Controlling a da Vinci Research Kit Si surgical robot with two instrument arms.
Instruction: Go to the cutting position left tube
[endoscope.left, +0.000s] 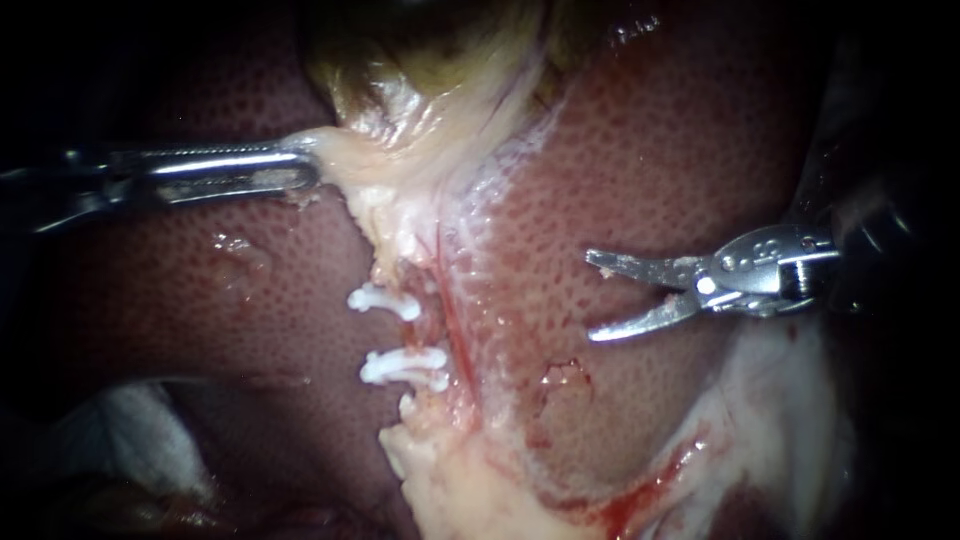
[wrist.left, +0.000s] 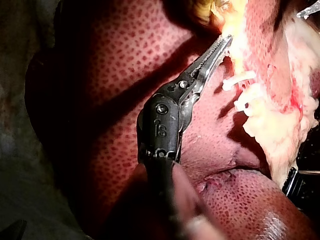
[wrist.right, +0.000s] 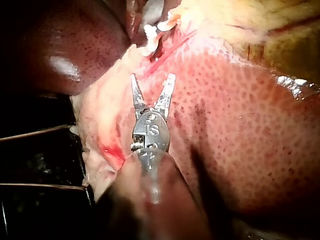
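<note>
My left instrument (endoscope.left: 308, 167) comes in from the left, its jaws shut on a fold of the pale gallbladder (endoscope.left: 400, 120) and holding it taut; the left wrist view shows the same grip (wrist.left: 223, 44). Below it a pale tube (endoscope.left: 425, 335) carries white clips (endoscope.left: 385, 301) (endoscope.left: 404, 366), also seen in the left wrist view as clips (wrist.left: 240, 80). A thin red tube (endoscope.left: 457, 325) runs just right of them. My right instrument (endoscope.left: 592, 297) hovers over the liver (endoscope.left: 640, 160), right of the tubes, jaws open and empty. In the right wrist view its jaws (wrist.right: 153, 79) point toward the clips (wrist.right: 150, 35).
Liver (endoscope.left: 200, 300) lies on both sides of the tubes. Pale fatty tissue (endoscope.left: 450, 480) with some blood (endoscope.left: 630, 495) sits below the clips. White gauze (endoscope.left: 130, 420) shows at the lower left.
</note>
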